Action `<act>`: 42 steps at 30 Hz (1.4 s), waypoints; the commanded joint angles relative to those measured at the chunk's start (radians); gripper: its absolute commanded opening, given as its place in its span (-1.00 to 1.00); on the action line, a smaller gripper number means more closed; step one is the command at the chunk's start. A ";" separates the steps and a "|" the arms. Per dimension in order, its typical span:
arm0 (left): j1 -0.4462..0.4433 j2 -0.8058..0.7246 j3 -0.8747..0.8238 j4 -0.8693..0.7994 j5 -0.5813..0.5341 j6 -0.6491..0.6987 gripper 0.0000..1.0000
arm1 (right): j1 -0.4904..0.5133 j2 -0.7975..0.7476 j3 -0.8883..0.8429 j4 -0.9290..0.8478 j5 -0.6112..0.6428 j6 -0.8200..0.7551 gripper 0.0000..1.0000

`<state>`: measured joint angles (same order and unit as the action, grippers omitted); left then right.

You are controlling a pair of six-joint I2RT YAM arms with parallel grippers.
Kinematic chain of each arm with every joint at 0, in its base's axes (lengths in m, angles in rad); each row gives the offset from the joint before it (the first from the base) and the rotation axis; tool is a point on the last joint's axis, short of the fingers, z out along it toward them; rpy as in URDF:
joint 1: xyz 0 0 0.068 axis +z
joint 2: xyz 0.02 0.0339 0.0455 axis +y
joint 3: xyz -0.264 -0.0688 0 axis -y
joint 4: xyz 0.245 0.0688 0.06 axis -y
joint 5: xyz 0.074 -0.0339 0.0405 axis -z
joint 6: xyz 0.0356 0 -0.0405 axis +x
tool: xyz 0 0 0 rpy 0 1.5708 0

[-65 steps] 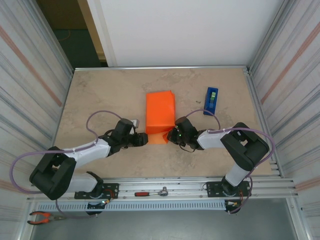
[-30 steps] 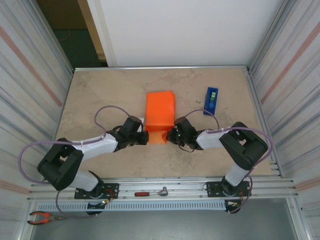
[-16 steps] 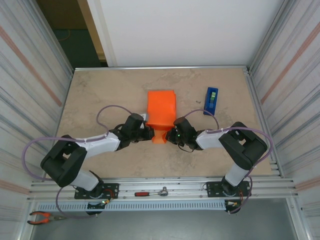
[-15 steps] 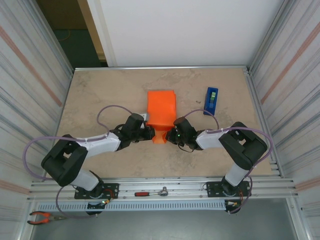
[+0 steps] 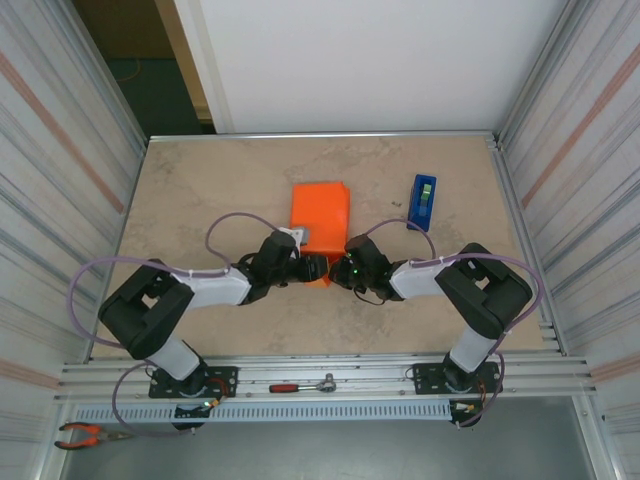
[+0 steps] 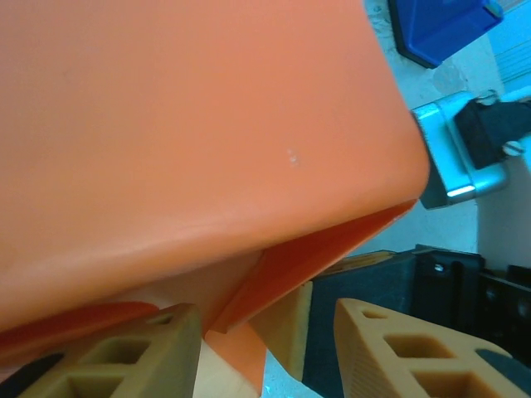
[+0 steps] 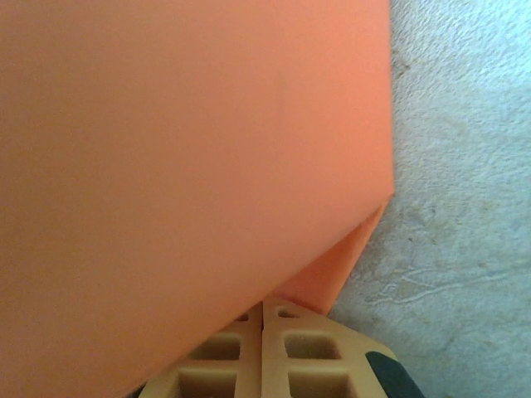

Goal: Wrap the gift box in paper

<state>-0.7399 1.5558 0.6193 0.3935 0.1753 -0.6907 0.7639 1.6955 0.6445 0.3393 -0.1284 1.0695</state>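
The gift box (image 5: pixel 320 211), skinned in the bright orange paper (image 6: pixel 182 124), lies mid-table. At its near end a small paper flap (image 5: pixel 322 276) sticks out between my two grippers. My left gripper (image 5: pixel 313 266) reaches in from the left and stands open (image 6: pixel 267 322). A folded orange flap (image 6: pixel 307 265) and a yellow finger of my right gripper show in its gap. My right gripper (image 5: pixel 339 272) comes from the right with its fingers (image 7: pixel 290 348) pressed together. The right gripper's tips (image 7: pixel 262 315) are tucked under the paper's edge (image 7: pixel 191 166).
A blue tape dispenser (image 5: pixel 422 201) stands right of the box, its corner also in the left wrist view (image 6: pixel 440 25). A ratchet wrench (image 5: pixel 303 385) and pliers (image 5: pixel 85 434) lie on the near rail. Corrugated walls close both sides.
My left arm has slid right to the box's near end and its jaws have closed a little. The near flap now shows smaller. The right gripper has stayed shut in place.
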 commanded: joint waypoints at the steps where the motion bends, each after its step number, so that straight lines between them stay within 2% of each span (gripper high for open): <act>1: -0.001 -0.108 -0.015 -0.041 0.001 0.062 0.00 | 0.020 0.029 -0.008 -0.093 -0.019 0.015 -1.00; 4: 0.006 -0.215 -0.033 -0.126 -0.031 0.092 0.10 | 0.020 0.025 -0.008 -0.097 -0.016 0.013 -1.00; 8: 0.050 -0.346 -0.081 -0.249 -0.081 0.093 0.09 | 0.020 0.030 -0.006 -0.100 -0.019 0.013 -1.00; 10: 0.086 -0.374 -0.096 -0.309 -0.076 0.092 -0.05 | 0.020 0.032 -0.006 -0.099 -0.019 0.012 -1.00; 12: 0.120 -0.373 -0.110 -0.349 -0.060 0.098 -0.41 | 0.021 0.033 -0.004 -0.099 -0.019 0.012 -1.00; 14: 0.131 -0.348 -0.110 -0.370 -0.048 0.125 -0.67 | 0.020 0.032 -0.005 -0.102 -0.021 0.012 -1.00; 17: 0.132 -0.290 -0.107 -0.351 -0.010 0.148 -0.89 | 0.020 0.035 -0.005 -0.104 -0.020 0.010 -1.00; 31: 0.083 -0.024 0.008 -0.249 0.033 0.197 -0.96 | 0.020 0.040 -0.002 -0.120 -0.022 0.004 -1.00; 42: 0.058 0.086 0.093 -0.242 0.031 0.216 -0.98 | 0.020 0.043 0.004 -0.122 -0.024 0.004 -1.00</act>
<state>-0.6727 1.6211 0.6903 0.1379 0.1951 -0.4988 0.7639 1.6958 0.6514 0.3260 -0.1284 1.0691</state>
